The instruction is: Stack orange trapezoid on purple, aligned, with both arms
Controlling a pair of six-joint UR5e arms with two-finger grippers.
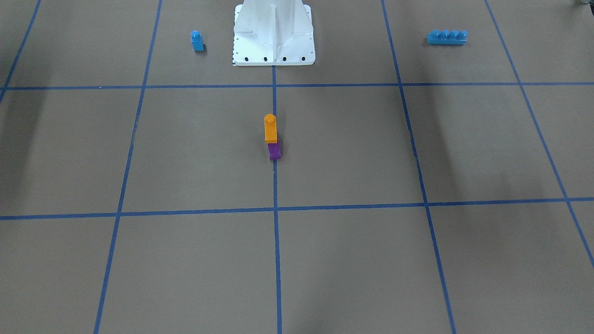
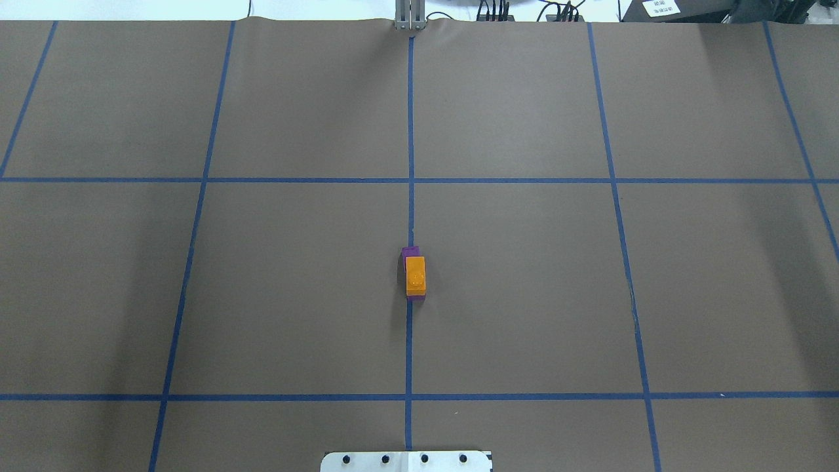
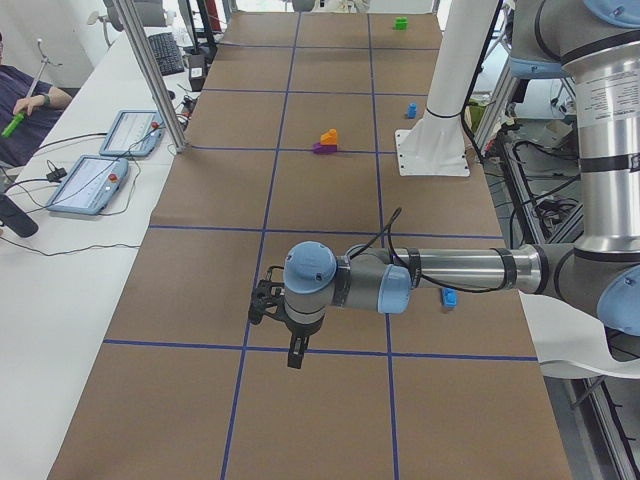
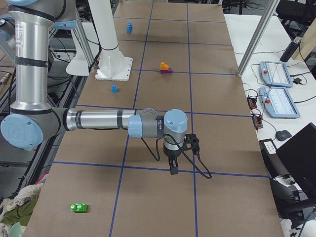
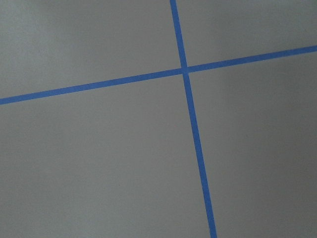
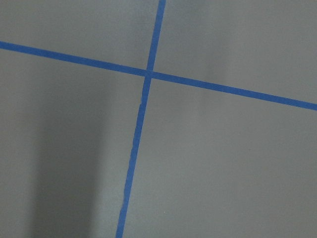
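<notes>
The orange trapezoid (image 1: pixel 270 130) sits on top of the purple block (image 1: pixel 274 151) near the table's middle, on the centre tape line. From overhead the orange trapezoid (image 2: pixel 415 274) covers most of the purple block (image 2: pixel 410 251), whose far end and near edge stick out. No gripper touches them. The left gripper (image 3: pixel 293 355) hangs over the table far from the stack, seen only in the exterior left view. The right gripper (image 4: pixel 173 169) hangs over the table's other end, seen only in the exterior right view. I cannot tell whether either is open or shut. Both wrist views show only brown paper and blue tape.
A small blue single-stud block (image 1: pixel 197 41) and the white pedestal base (image 1: pixel 274 41) stand near the robot. A blue four-stud brick (image 1: pixel 446 37) lies on the robot's left side. A green block (image 4: pixel 78 207) lies at the right end. Operator tablets (image 4: pixel 276 74) sit on the side bench.
</notes>
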